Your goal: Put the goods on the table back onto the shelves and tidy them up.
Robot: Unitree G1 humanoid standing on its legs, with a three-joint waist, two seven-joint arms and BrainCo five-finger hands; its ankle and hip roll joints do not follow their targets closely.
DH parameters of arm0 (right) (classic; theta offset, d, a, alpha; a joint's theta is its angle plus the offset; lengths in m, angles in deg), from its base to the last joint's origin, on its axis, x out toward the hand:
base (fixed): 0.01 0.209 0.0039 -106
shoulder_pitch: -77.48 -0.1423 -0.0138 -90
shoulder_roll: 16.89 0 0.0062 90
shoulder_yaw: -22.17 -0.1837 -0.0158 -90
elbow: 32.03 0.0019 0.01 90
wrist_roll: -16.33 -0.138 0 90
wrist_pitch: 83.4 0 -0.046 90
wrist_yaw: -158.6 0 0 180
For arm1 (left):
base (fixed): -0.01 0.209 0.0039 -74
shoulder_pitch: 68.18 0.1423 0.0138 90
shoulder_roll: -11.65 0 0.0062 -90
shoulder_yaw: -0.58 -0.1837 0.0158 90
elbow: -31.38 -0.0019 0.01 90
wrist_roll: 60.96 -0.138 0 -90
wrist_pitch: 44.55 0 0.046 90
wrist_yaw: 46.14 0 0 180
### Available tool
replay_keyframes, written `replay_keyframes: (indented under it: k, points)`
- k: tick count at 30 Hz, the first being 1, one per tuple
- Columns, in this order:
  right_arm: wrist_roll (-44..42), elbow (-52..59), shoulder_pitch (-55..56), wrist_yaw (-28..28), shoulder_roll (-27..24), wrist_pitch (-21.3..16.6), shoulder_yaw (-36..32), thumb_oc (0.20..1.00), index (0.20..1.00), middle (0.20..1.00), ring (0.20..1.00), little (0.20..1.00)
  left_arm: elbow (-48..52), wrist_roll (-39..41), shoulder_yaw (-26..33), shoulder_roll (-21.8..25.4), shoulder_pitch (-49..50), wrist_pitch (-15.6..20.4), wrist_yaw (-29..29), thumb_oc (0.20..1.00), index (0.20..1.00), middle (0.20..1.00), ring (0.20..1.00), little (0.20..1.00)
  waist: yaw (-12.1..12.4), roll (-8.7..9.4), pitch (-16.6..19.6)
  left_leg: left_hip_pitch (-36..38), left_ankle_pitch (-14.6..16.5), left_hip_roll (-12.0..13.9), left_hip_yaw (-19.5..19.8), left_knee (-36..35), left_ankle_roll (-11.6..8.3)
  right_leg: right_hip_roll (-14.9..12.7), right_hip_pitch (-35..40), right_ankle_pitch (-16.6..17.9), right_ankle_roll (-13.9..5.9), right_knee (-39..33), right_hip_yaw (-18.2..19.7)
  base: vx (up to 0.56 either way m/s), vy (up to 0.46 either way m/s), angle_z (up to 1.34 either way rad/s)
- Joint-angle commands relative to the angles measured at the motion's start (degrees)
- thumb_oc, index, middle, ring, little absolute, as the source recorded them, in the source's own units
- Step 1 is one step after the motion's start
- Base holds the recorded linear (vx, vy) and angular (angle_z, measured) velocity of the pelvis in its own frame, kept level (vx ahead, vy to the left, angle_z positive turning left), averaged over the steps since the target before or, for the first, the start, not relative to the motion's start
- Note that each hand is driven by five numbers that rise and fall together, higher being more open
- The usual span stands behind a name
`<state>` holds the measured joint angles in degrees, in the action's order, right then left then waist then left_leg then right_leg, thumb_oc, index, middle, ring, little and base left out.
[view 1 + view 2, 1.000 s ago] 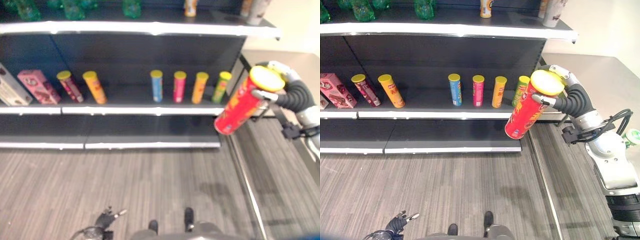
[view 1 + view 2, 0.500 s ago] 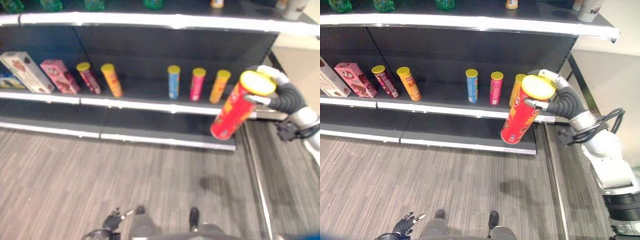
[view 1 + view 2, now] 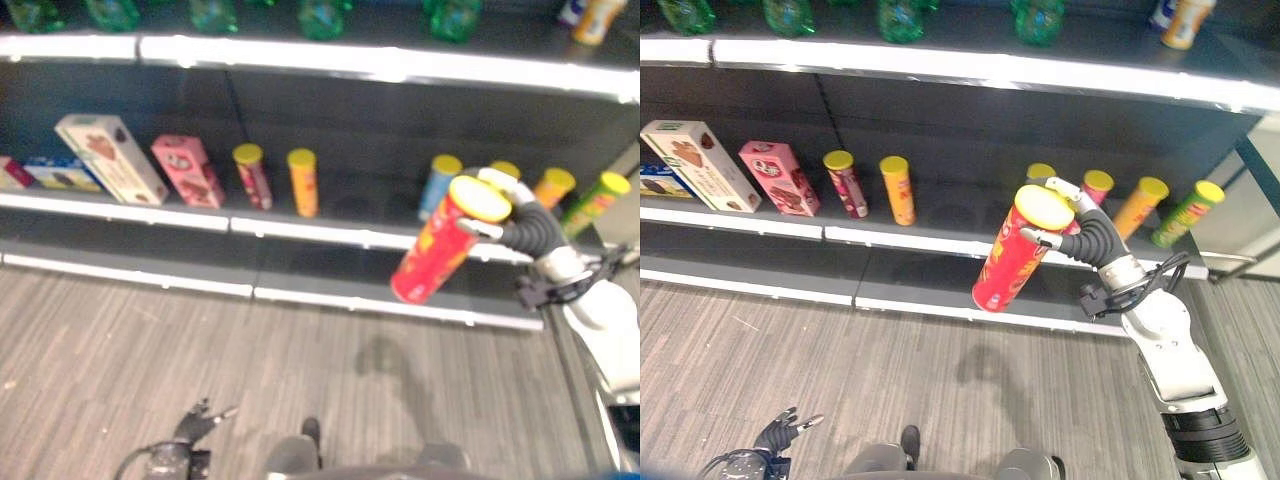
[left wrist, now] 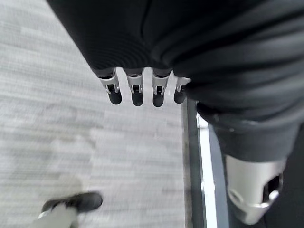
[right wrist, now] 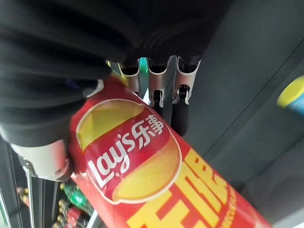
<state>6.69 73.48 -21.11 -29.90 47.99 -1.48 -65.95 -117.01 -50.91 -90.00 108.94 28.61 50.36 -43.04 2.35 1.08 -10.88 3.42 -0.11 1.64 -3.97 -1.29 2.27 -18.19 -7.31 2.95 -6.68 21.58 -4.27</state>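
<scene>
Here we hold the red chip can (image 3: 1012, 250) tilted in the air before the middle shelf (image 3: 940, 243), our right hand (image 3: 1072, 222) curled round its yellow-lidded top. Our left hand (image 4: 137, 90) hangs low over the floor (image 3: 840, 370), fingers relaxed, empty.

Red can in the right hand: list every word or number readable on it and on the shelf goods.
On the red can: a white script logo on a yellow roundel; yellow characters below, cut off.
On the shelf cans and boxes: print too small to read.
</scene>
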Motion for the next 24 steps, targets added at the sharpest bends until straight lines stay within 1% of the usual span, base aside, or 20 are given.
replay_keyframes:
  k: [1, 2, 3, 4, 5, 6, 7, 8, 9, 10, 11, 12, 14, 16, 17, 18, 20, 21, 23, 24]
  points:
    - [-1.2, 0.0, -5.4, 1.1, -4.0, -2.2, -2.1, 0.200, 0.200, 0.200, 0.200, 0.200, 0.6, -1.0, -1.4, -0.1, 1.4, 0.9, 0.2, 1.000, 1.000, 1.000, 1.000, 1.000, 0.0, -0.79, 2.9, -1.8, 0.1, 0.6, 2.0, -2.9, -4.22, 5.3, 2.0, 0.6, -0.44, -9.4, -4.3, 0.12, 0.082, 0.18]
    - [-1.5, -0.2, -5.9, 0.9, -4.2, -2.2, -1.5, 0.200, 0.200, 0.200, 0.200, 0.200, 0.0, -1.0, -1.3, -0.6, 1.3, 0.8, 0.3, 1.000, 1.000, 1.000, 1.000, 1.000, -0.4, -0.74, 2.6, -1.0, 0.6, 0.0, 2.3, -3.2, -4.12, 7.3, 0.7, 0.6, -0.46, -12.7, -4.9, 0.15, 0.087, 0.10]
    - [-1.9, -0.5, -6.4, 0.5, -4.3, -2.1, -0.8, 0.200, 0.200, 0.200, 0.200, 0.200, -0.5, -0.7, -1.2, -1.2, 1.3, 0.7, 0.4, 1.000, 1.000, 1.000, 1.000, 1.000, -0.9, -0.44, 2.2, 0.1, 1.0, -0.9, 2.9, -3.4, -3.82, 9.1, -1.9, 1.7, -0.77, -15.1, -4.7, 0.22, 0.123, -0.09]
    - [-2.2, -1.0, -6.9, 0.4, -4.2, -2.1, 0.0, 0.200, 0.200, 0.200, 0.200, 0.200, -1.0, -0.5, -0.9, -1.8, 1.2, 0.6, 0.3, 1.000, 1.000, 1.000, 1.000, 1.000, -1.1, -0.23, 1.7, 1.3, 1.8, -1.8, 3.4, -3.4, -3.54, 10.5, -3.3, 3.2, -1.33, -17.3, -5.0, 0.22, 0.111, -0.25]
    - [-2.3, -1.3, -7.2, 0.3, -4.1, -2.1, 0.9, 0.200, 0.200, 0.200, 0.200, 0.200, -1.2, -0.5, -0.8, -2.3, 1.0, 0.5, 0.1, 1.000, 1.000, 1.000, 1.000, 1.000, -1.3, -0.03, 1.1, 2.2, 2.3, -2.2, 3.4, -3.2, -3.49, 11.2, -3.9, 4.2, -1.82, -19.2, -6.1, 0.21, 0.076, -0.22]
    - [-2.2, -1.4, -7.6, 0.3, -4.0, -2.1, 1.8, 0.200, 0.200, 0.200, 0.200, 0.200, -1.3, -0.5, -0.8, -2.7, 0.9, 0.5, 0.1, 1.000, 1.000, 1.000, 1.000, 1.000, -1.3, 0.44, 0.8, 2.9, 2.8, -2.7, 3.4, -3.1, -3.54, 11.5, -4.0, 5.1, -2.19, -20.9, -8.4, 0.22, 0.041, 0.00]
    - [-2.9, -1.0, -7.7, 0.4, -3.8, -2.4, 2.4, 0.200, 0.200, 0.200, 0.200, 0.200, -0.1, -0.7, -1.6, -3.2, 0.6, 0.9, 0.1, 1.000, 1.000, 1.000, 1.000, 1.000, -1.3, 1.39, 0.8, 2.8, 3.9, -3.4, 3.1, -2.2, -3.49, 11.2, -2.3, 5.3, -2.25, -23.1, -11.6, 0.20, -0.003, 0.20]
    - [-2.8, -0.8, -7.2, 0.2, -4.1, -2.4, 2.2, 0.200, 0.200, 0.200, 0.200, 0.200, 0.6, -1.1, -2.0, -3.3, 0.6, 1.0, 0.2, 1.000, 1.000, 1.000, 1.000, 1.000, -1.2, 1.92, 1.0, 2.8, 4.7, -3.7, 2.9, -1.8, -3.45, 11.1, -1.3, 5.2, -1.72, -23.3, -11.9, 0.13, -0.020, 0.39]
    - [-2.8, -0.8, -7.1, 0.2, -4.1, -2.4, 2.1, 0.200, 0.200, 0.200, 0.200, 0.200, 0.6, -1.1, -2.0, -3.3, 0.6, 1.0, 0.2, 1.000, 1.000, 1.000, 1.000, 1.000, -1.2, 1.92, 1.0, 2.8, 4.8, -3.7, 2.9, -1.7, -3.45, 11.1, -1.2, 5.1, -1.72, -23.4, -11.9, 0.18, -0.060, 0.42]
    - [-2.4, -1.3, -6.4, 0.1, -4.6, -2.4, 2.0, 0.200, 0.200, 0.200, 0.200, 0.200, 1.8, -1.8, -2.8, -3.6, 0.2, 1.1, 0.3, 1.000, 1.000, 1.000, 1.000, 1.000, -1.5, 2.19, 1.7, 2.9, 7.7, -3.4, 2.5, 1.7, -4.03, 11.2, -0.1, 4.6, -1.29, -22.9, -11.2, 0.22, -0.071, 0.50]
    - [-1.9, -0.9, -5.9, 0.0, -4.8, -2.2, 2.0, 0.200, 0.200, 0.200, 0.200, 0.200, 2.5, -1.6, -2.9, -3.8, 0.6, 1.1, 0.4, 1.000, 1.000, 1.000, 1.000, 1.000, -1.5, 2.36, 1.7, 2.6, 8.9, -3.5, 2.2, 4.7, -4.79, 10.9, 0.7, 4.4, -0.85, -22.6, -11.7, 0.30, -0.108, 0.38]
    - [-1.8, -0.3, -5.1, -0.1, -4.7, -2.2, 1.7, 0.200, 0.200, 0.200, 0.200, 0.200, 3.9, -1.3, -3.1, -3.9, 1.0, 1.1, 0.5, 1.000, 1.000, 1.000, 1.000, 1.000, -1.5, 2.12, 1.6, 1.8, 10.1, -3.0, 1.6, 10.0, -5.96, 11.2, 2.4, 3.7, -0.44, -22.9, -12.0, 0.19, -0.081, 0.36]
    - [-2.1, 0.3, -3.7, -0.8, -4.7, -2.0, 1.2, 0.200, 0.200, 0.200, 0.200, 0.200, 6.2, -1.5, -3.4, -4.0, 2.2, 1.1, 1.1, 1.000, 1.000, 1.000, 1.000, 1.000, -1.3, 1.99, 0.7, -3.4, 8.9, -1.2, 0.4, 23.1, -8.00, 11.5, 4.9, 2.6, 0.86, -23.4, -11.5, 0.12, -0.049, 0.30]
    - [-1.0, -0.3, -3.0, -0.6, -5.2, -1.9, 0.9, 0.200, 0.200, 0.200, 0.200, 0.200, 6.6, -1.1, -2.8, -4.2, 2.5, 1.0, 0.9, 1.000, 1.000, 1.000, 1.000, 1.000, -1.0, 2.02, 0.0, -7.4, 6.2, 0.2, -0.1, 30.5, -8.81, 11.7, 6.5, 1.3, 1.81, -23.9, -11.4, 0.08, 0.004, 0.06]
    - [-0.2, -0.2, -2.6, -0.7, -5.5, -1.8, 0.8, 0.200, 0.200, 0.200, 0.200, 0.200, 6.3, -1.1, -2.5, -4.1, 2.5, 1.0, 0.7, 1.000, 1.000, 1.000, 1.000, 1.000, -1.3, 2.09, -0.1, -8.7, 5.5, 3.1, -1.4, 29.8, -9.02, 11.3, 6.9, 0.7, 1.67, -24.0, -11.6, 0.08, 0.041, -0.32]
    - [0.5, -0.3, -2.4, -0.7, -5.7, -1.5, 0.7, 0.200, 0.200, 0.200, 0.200, 0.200, 6.6, -0.9, -2.3, -4.1, 2.7, 0.9, 0.8, 1.000, 1.000, 1.000, 1.000, 1.000, -1.2, 2.03, -0.1, -8.7, 5.6, 4.9, -2.4, 28.1, -8.65, 11.4, 7.5, 0.2, 1.58, -24.3, -11.6, 0.11, 0.071, -0.38]
    - [2.3, -0.1, -2.5, -0.2, -5.9, -1.8, 1.0, 0.200, 0.200, 0.200, 0.200, 0.200, 6.2, -1.5, -2.2, -3.8, 2.7, 1.1, 0.7, 1.000, 1.000, 1.000, 1.000, 1.000, -0.7, 2.12, 0.0, -7.0, 6.1, 8.8, -3.6, 19.5, -8.20, 10.6, 8.3, -0.2, 0.55, -24.7, -11.0, 0.13, 0.133, -0.34]
    - [2.7, -0.2, -2.7, -0.1, -5.9, -2.0, 1.3, 0.200, 0.200, 0.200, 0.200, 0.200, 6.3, -1.6, -2.4, -3.6, 2.6, 1.1, 0.6, 1.000, 1.000, 1.000, 1.000, 1.000, -0.5, 1.79, 0.3, -5.8, 4.4, 10.1, -3.2, 13.6, -8.31, 10.5, 8.1, -0.4, 0.10, -24.6, -10.5, 0.12, 0.200, -0.41]
    - [3.5, -0.7, -3.6, 0.6, -5.5, -2.4, 2.8, 0.200, 0.200, 0.200, 0.200, 0.200, 6.5, -1.2, -2.7, -3.4, 2.9, 1.2, 0.1, 1.000, 1.000, 1.000, 1.000, 1.000, 0.2, 0.32, 0.6, -5.6, 0.0, 10.9, 1.0, 4.7, -9.31, 10.9, 7.8, -1.4, -0.17, -24.4, -9.0, 0.07, 0.190, -0.41]
    - [3.5, -0.7, -3.7, 0.6, -5.5, -2.4, 2.8, 0.200, 0.200, 0.200, 0.200, 0.200, 6.5, -1.2, -2.7, -3.4, 2.9, 1.2, 0.1, 1.000, 1.000, 1.000, 1.000, 1.000, 0.1, 0.42, 0.8, -5.7, -0.4, 10.7, 1.0, 4.3, -9.27, 10.8, 7.5, -1.3, -0.18, -24.4, -9.0, 0.06, 0.159, -0.37]
